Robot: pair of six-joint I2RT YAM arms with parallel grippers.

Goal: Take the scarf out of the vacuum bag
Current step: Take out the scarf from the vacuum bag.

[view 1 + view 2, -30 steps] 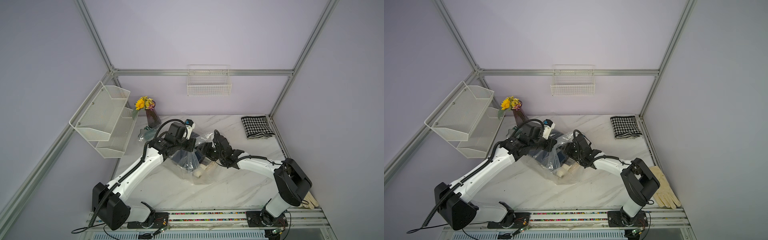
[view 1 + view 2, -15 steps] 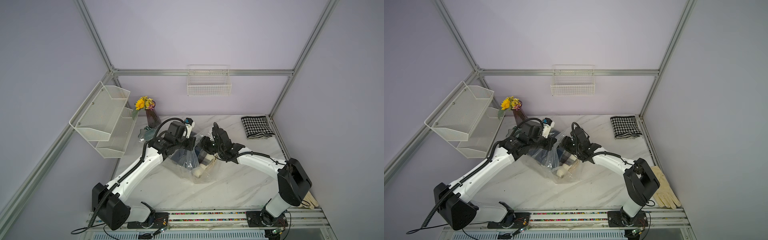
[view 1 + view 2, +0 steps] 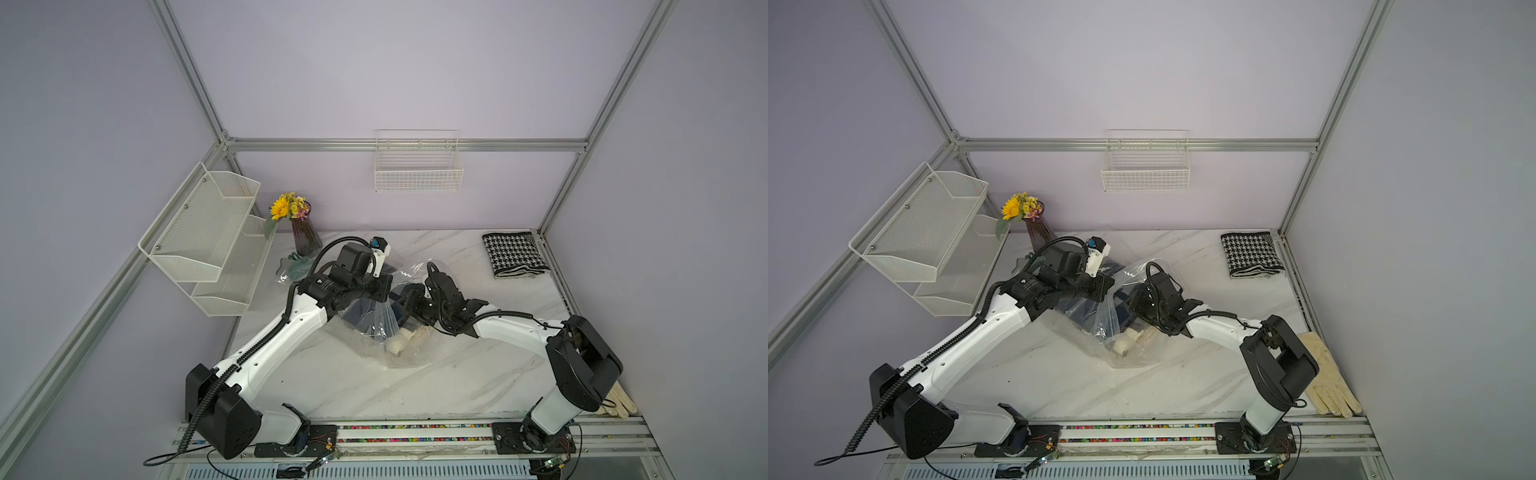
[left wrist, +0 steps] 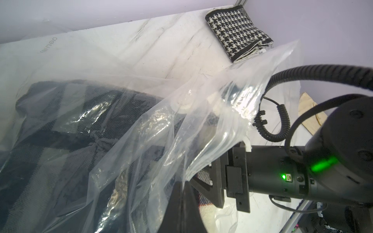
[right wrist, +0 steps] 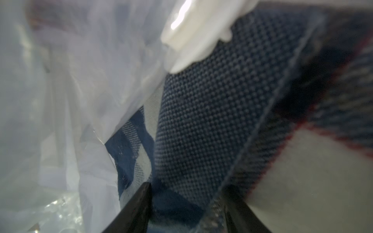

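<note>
The vacuum bag (image 3: 409, 353) (image 3: 1136, 357) lies crumpled mid-table, clear and crinkly, with its white valve cap (image 4: 181, 105) showing. Inside it sits the scarf (image 3: 360, 312) (image 3: 1084, 311) (image 4: 60, 131), a navy plaid with cream and red. My left gripper (image 3: 383, 290) (image 3: 1100, 286) (image 4: 182, 182) is shut on a flap of the bag's plastic and holds it raised. From the right, my right gripper (image 3: 409, 297) (image 3: 1133, 301) (image 5: 186, 185) reaches into the bag mouth. Its jaws stand apart with a fold of the scarf (image 5: 212, 111) filling the gap between them.
A folded houndstooth cloth (image 3: 515, 254) (image 4: 236, 28) lies at the back right corner. A vase of flowers (image 3: 305, 237) stands back left beside a white mesh shelf (image 3: 208, 237). A wire basket (image 3: 417, 166) hangs on the back wall. Cream gloves (image 3: 1325, 374) lie front right.
My right gripper has ended about where it was in the bag mouth at the scarf, its jaws narrowing. The left gripper has kept its hold on the plastic, staying in place.
</note>
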